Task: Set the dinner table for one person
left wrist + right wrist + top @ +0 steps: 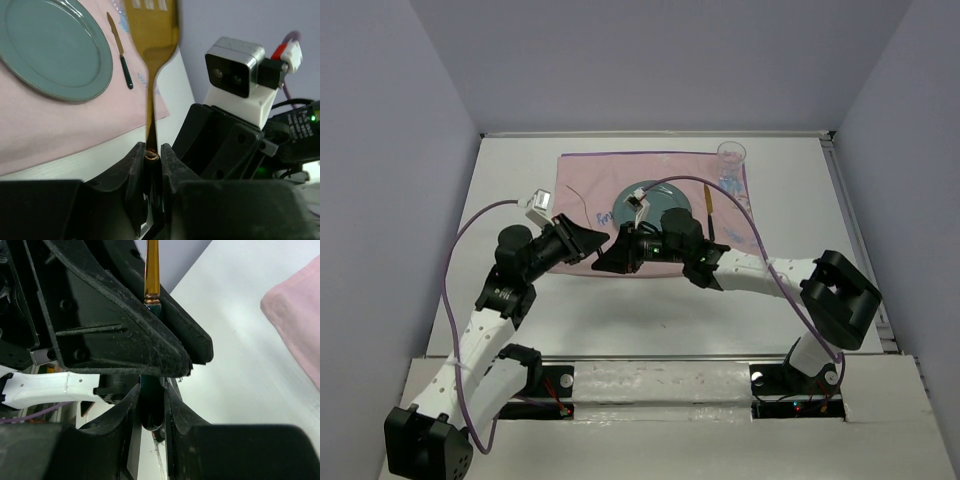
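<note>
- Large matte white rectangular dinner table [520, 300]: fills the scene; a pink rectangular cloth with blue print [582, 180] lies on its far half.
- Round teal plate [50, 45]: sits at the centre of the cloth. A gold knife with a dark handle [120, 50] lies just right of it, and a clear glass [731, 155] stands at the cloth's far right corner.
- Left gripper [151, 159]: fingers pinched on the neck of a gold fork with a dark green handle [150, 30].
- Right gripper [151, 402]: fingers clamped on the fork's green handle end.
- Both grippers meet tip to tip over the cloth's near edge. The fork appears clear of the table, though the top view shows it only as a thin line.
</note>
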Tool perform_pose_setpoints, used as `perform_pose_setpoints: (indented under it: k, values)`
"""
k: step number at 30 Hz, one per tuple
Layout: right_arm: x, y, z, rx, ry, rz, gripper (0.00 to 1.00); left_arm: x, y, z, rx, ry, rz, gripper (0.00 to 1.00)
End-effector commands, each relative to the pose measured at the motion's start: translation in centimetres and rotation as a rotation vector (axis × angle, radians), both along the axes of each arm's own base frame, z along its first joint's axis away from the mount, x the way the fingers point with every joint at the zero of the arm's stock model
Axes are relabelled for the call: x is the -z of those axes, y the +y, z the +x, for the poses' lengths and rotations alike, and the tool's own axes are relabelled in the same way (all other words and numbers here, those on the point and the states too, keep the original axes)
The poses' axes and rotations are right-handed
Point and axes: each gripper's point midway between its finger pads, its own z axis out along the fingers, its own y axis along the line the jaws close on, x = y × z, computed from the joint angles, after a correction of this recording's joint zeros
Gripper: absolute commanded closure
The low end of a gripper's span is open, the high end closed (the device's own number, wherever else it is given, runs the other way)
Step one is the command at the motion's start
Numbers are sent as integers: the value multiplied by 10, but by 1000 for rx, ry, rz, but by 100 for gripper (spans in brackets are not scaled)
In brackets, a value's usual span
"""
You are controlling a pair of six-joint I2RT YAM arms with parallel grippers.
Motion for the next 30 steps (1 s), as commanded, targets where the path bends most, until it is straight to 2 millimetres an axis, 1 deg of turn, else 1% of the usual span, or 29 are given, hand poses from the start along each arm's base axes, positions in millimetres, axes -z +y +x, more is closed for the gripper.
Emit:
perform_pose_setpoints:
  k: [1,2,3,5,6,7,8,9,10,11,12,13,14,15,16,17,18,19,20,21,22,23,24,25,27,28,29,30]
  values:
    - [-16,-1,-2,-31,-11,88,100,-12,2,1,-12,-67,-11,85]
    - [-15,-2,-4,-38,-3,94,100,-11,4,3,-29,-69,-3,98]
    - [-14,-2,-4,-39,-1,95,100,-9,6,5,-43,-67,7,100]
    - [-11,-3,-4,-28,3,89,100,-10,10,10,-73,-77,35,100]
    - [-7,-5,-4,-22,6,80,94,-4,15,16,-109,-55,63,100]
    - [-8,-7,-4,-16,4,82,76,-10,18,21,-134,-58,79,100]
    - [-5,-9,-4,-5,7,73,69,-6,22,25,-154,-56,120,100]
    - [2,-13,-6,-1,6,54,63,-2,31,35,-212,-16,175,100]
    - [6,-16,-6,7,4,41,59,1,36,41,-243,2,211,100]
    - [4,-21,-7,26,-3,31,54,7,42,45,-267,28,253,100]
    - [7,-25,-8,36,-9,20,51,11,45,49,-286,46,286,100]
    - [19,-32,-10,46,-17,-12,50,22,51,58,-308,88,355,100]
    - [28,-39,-8,75,-10,-54,50,29,55,62,-321,114,393,100]
    - [20,-47,-10,91,-34,-53,50,49,60,67,-332,175,458,100]
    - [22,-53,-10,108,-64,-75,50,45,62,75,-340,176,485,100]
    - [31,-62,-12,125,-70,-104,50,51,63,78,-330,184,534,100]
    - [26,-74,-11,164,-89,-125,50,57,69,84,-349,202,581,100]
    - [27,-80,-11,180,-119,-148,50,67,72,91,-346,246,642,100]
    - [37,-91,-9,220,-117,-192,50,72,75,94,-333,253,694,100]
    - [36,-96,-9,236,-132,-198,51,78,75,98,-326,269,733,100]
    - [26,-103,-9,252,-164,-186,51,87,80,106,-331,299,793,100]
    - [27,-108,-8,275,-170,-205,51,92,81,108,-313,303,845,100]
    - [26,-112,-8,285,-179,-206,51,109,84,110,-295,346,906,100]
    - [23,-118,-8,300,-195,-209,51,105,83,119,-290,333,934,100]
    - [22,-122,-9,307,-204,-212,52,112,80,124,-266,348,977,100]
    - [19,-125,-10,312,-216,-207,52,118,77,131,-260,355,1006,100]
    - [22,-127,-10,318,-213,-217,52,119,73,135,-252,349,1023,100]
    - [21,-129,-11,321,-215,-215,52,132,72,139,-232,369,1053,100]
